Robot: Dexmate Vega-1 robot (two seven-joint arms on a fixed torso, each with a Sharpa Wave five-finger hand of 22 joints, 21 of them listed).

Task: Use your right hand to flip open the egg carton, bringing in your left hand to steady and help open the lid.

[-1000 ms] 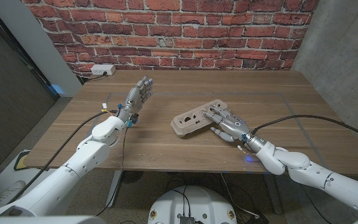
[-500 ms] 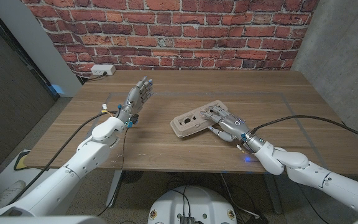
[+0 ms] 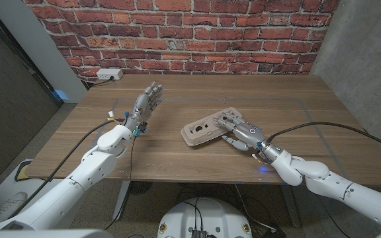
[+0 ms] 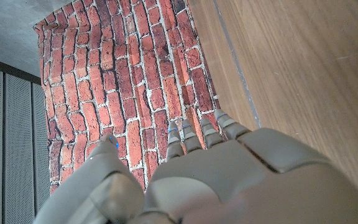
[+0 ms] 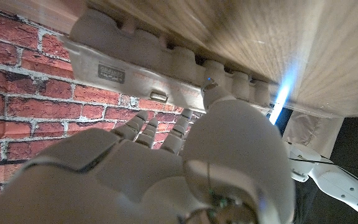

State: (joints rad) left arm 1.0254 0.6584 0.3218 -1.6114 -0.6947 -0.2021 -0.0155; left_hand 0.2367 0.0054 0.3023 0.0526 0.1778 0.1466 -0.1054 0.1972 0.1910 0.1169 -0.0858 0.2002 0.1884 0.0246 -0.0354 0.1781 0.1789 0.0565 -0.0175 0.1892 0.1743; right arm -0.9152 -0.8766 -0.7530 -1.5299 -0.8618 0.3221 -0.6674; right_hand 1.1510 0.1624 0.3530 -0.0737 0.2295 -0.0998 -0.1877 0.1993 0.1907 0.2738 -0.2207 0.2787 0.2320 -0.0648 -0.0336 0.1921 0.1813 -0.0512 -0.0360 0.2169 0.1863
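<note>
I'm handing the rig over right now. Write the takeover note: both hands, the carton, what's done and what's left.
Right hand: fingers lie on the closed egg carton at its far right end; no firm grip shows.
Left hand: raised, open, holds nothing, well left of the carton.
Carton: mid-table, set at an angle, lid shut.
Done: right hand has reached the carton.
Left: lift the lid with the right hand, bring the left over to steady it.

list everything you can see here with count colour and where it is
egg carton: 1, brown-grey, lid down, middle of the table, under the right hand
table: 1, brown wood, across the scene
power strip: 1, white, on the table's far left corner, by the wall
brick wall: 1, red, behind the table
left hand: 1, grey, raised over the table's left part, fingers apart, holding nothing
right hand: 1, grey, fingers on the carton's lid
</note>
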